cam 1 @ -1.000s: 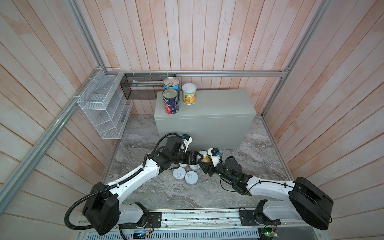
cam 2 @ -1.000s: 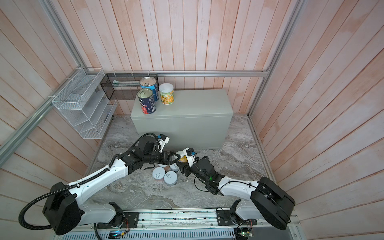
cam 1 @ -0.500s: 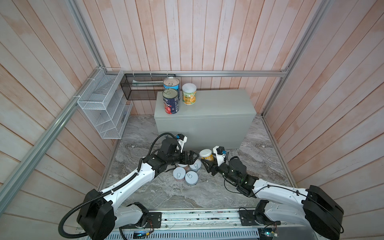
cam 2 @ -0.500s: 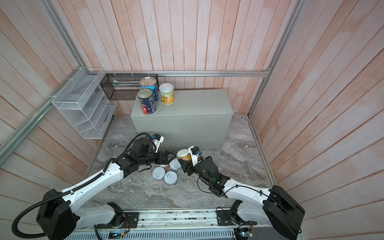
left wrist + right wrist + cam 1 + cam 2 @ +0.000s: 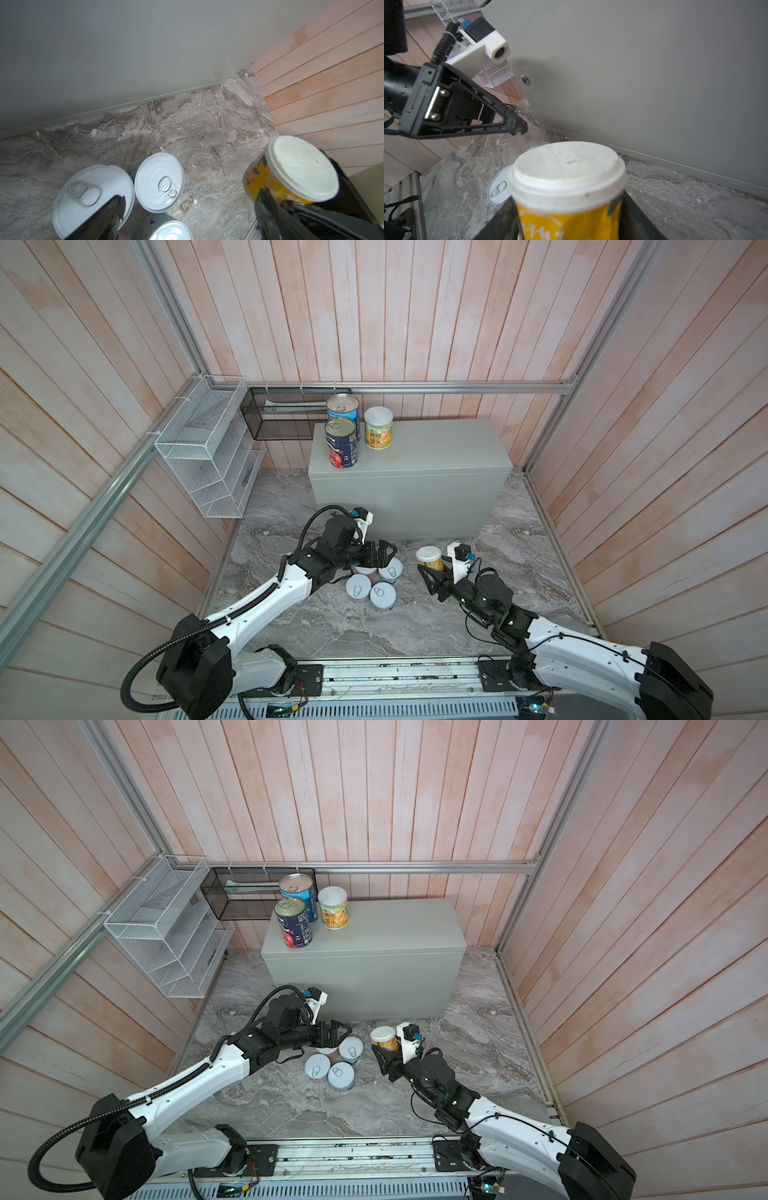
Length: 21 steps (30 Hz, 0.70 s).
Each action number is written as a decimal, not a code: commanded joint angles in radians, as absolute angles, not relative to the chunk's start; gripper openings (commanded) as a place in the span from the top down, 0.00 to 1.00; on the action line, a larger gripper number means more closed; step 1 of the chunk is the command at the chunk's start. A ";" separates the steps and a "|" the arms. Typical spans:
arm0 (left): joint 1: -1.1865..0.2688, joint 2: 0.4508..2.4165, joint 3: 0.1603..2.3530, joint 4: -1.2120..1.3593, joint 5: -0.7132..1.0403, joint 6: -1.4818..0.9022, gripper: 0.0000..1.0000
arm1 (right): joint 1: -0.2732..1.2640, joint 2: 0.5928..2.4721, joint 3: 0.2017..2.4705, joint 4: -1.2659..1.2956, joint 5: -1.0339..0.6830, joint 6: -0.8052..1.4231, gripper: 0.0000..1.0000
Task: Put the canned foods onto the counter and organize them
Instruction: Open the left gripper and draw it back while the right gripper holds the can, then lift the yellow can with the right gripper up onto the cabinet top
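Walls (image 5: 415,310): pink planks around marble floor (image 5: 415,626).
Grey box table (image 5: 436,448): navy can (image 5: 341,442), light blue can (image 5: 343,406), yellow-green can (image 5: 378,428) at its left end.
Short cans (image 5: 383,594): four clustered on marble.
Left fingers (image 5: 110,214): spread, empty, above cluster.
Right fingers (image 5: 270,214): clamped on second yellow-green can (image 5: 429,558), before table.

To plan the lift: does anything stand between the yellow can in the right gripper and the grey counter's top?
Only the counter itself: its front wall rises above the yellow can. The navy can, light blue can and white-lidded can stand at its top's left end.
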<state>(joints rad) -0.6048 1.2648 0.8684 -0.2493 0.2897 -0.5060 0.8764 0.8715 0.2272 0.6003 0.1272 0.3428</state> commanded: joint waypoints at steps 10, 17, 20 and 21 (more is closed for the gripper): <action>-0.599 1.170 0.738 -0.170 0.179 -0.556 0.00 | 0.873 0.736 0.241 0.545 0.087 0.360 0.35; -0.600 1.059 0.605 -0.035 0.156 -0.541 0.00 | 0.873 0.763 0.416 0.415 0.014 0.333 0.35; -0.600 1.020 0.564 0.046 0.158 -0.522 0.00 | 0.873 0.777 0.501 0.388 -0.004 0.328 0.35; -0.600 1.013 0.557 0.071 0.158 -0.505 0.00 | 0.874 0.783 0.526 0.388 -0.004 0.328 0.35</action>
<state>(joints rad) -0.6041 1.0378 0.5774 -0.0498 0.1741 -0.5426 0.8761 0.7856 0.4397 0.3599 0.0280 0.3416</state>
